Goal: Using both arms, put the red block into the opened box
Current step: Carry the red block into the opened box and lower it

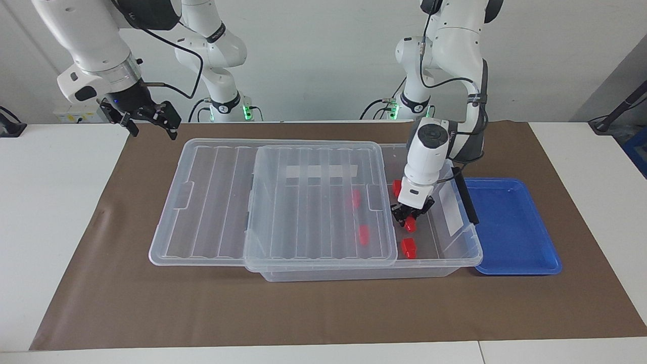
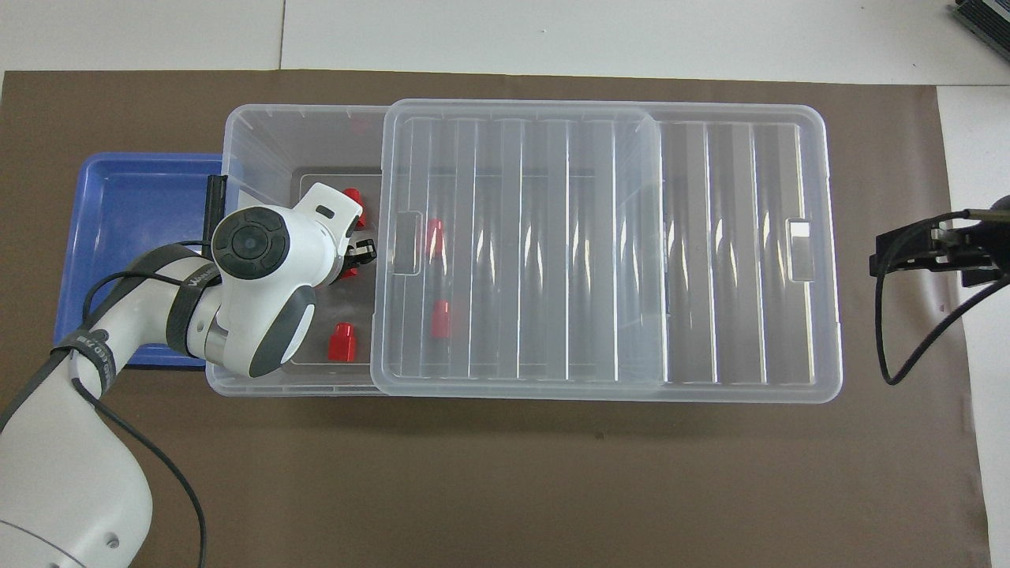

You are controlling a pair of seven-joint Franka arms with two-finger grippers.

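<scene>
the left gripper hangs inside the uncovered end of the box, pinching a red block between its fingertips; the block is off the box floor or just at it, which cannot be told. in the overhead view the arm's wrist hides most of that grip, and only a sliver of the held block shows. the clear box sits on the brown mat, and its ribbed lid is slid toward the right arm's end of the table, covering most of the box and overhanging it there. a loose red block lies on the box floor farther from the robots than the gripper, another lies nearer to them, and two more show through the lid. the blue tray sits just beside the box at the left arm's end. the right gripper waits in the air over the mat's edge at the right arm's end, fingers spread, holding nothing.
</scene>
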